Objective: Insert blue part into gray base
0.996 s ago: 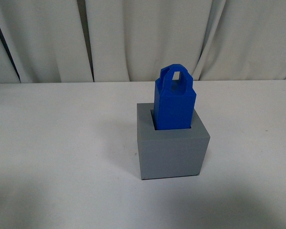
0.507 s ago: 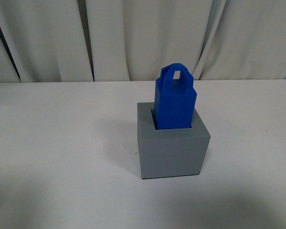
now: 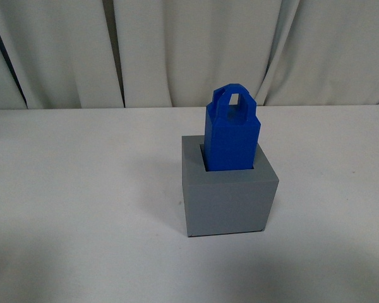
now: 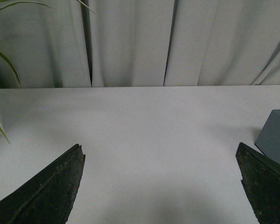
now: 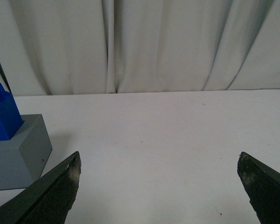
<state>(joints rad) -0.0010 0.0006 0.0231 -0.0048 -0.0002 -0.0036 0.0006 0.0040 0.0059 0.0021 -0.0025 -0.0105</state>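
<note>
The blue part (image 3: 231, 132) stands upright in the square recess of the gray base (image 3: 228, 199) at the middle of the white table, its looped handle on top. In the right wrist view the blue part (image 5: 3, 114) and the gray base (image 5: 17, 151) show at the frame's edge. In the left wrist view only a corner of the gray base (image 4: 276, 137) shows. My left gripper (image 4: 159, 151) is open and empty over bare table. My right gripper (image 5: 159, 158) is open and empty, apart from the base. Neither gripper shows in the front view.
A white curtain (image 3: 189, 50) hangs behind the table's far edge. Green plant leaves (image 4: 0, 60) show at the side in the left wrist view. The white table (image 3: 82, 189) stretches around the base.
</note>
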